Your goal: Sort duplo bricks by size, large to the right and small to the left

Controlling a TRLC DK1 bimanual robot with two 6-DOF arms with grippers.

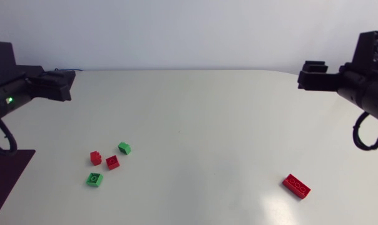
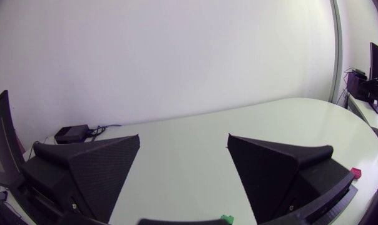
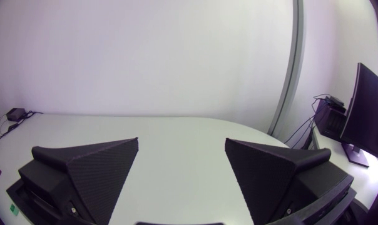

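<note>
plastic bricks like these would be light, stiff and slick (apt to skid if nudged), so each was best pinched across its flat side walls, below the studs. two small red bricks (image 1: 112, 162) and two small green bricks (image 1: 124, 148) sat clustered on the left of the bench (image 1: 201, 119). the long red brick (image 1: 296, 186) lay alone at the right front. left hand (image 1: 67, 85) and right hand (image 1: 306, 79) hung raised near the far corners, well apart from every brick, fingers spread, holding nothing.
</note>
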